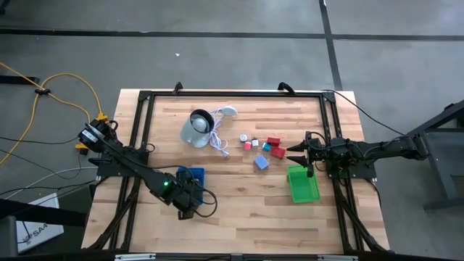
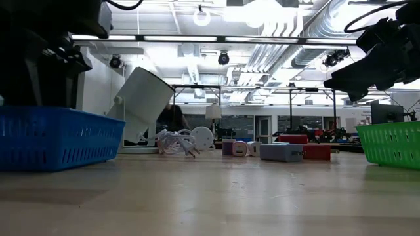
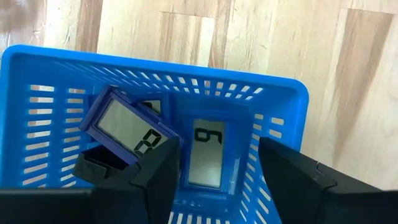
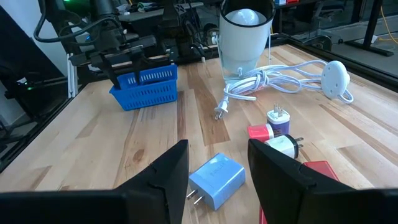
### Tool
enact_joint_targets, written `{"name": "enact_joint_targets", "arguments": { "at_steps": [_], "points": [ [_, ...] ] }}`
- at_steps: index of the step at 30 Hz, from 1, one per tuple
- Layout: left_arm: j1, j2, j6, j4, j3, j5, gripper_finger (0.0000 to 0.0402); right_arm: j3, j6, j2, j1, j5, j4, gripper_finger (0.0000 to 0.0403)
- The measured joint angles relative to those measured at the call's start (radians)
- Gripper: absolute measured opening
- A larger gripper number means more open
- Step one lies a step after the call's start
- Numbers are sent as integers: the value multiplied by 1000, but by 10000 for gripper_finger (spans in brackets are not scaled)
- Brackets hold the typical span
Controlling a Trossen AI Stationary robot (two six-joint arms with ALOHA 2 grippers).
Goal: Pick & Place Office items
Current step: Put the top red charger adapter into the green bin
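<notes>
The office items lie loose mid-table: small white and pink blocks (image 1: pixel 247 142), a red block (image 1: pixel 273 142), a teal one (image 1: pixel 266 148), another red one (image 1: pixel 278 153) and a pale-blue block (image 1: pixel 261 162). My right gripper (image 1: pixel 293 154) hovers open just right of them; in its wrist view the pale-blue block (image 4: pixel 217 180) lies between and beyond its fingers (image 4: pixel 217 152). My left gripper (image 1: pixel 187 197) is open above the blue tray (image 1: pixel 194 175). Inside the tray, a dark blue piece with a grey display (image 3: pixel 121 127) leans tilted on a second one lying flat (image 3: pixel 208 152). My left gripper has one finger (image 3: pixel 158 171) standing in front of the lower corner of the tilted dark blue display piece (image 3: pixel 165 140); whether it touches that piece, I cannot tell. It comes at the tray from above.
A grey-white round object (image 1: pixel 196 129) with a white cord (image 1: pixel 220 138) lies toward the far edge, left of the blocks. A green tray (image 1: pixel 302 184) sits under my right gripper's near side. Bare wood shows between the two trays and along the near edge.
</notes>
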Motion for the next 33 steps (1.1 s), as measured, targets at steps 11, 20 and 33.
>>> {"name": "enact_joint_targets", "arguments": {
  "at_steps": [11, 20, 33],
  "points": [
    [0, 0, 1, 0, 0, -1, 212, 0, 0, 0, 0, 0, 0, 153],
    [18, -43, 73, 0, 0, -12, 212, 0, 0, 0, 0, 0, 0, 153],
    [167, -116, 345, 72, 2, -11, 212, 0, 0, 0, 0, 0, 0, 153]
  ]
}}
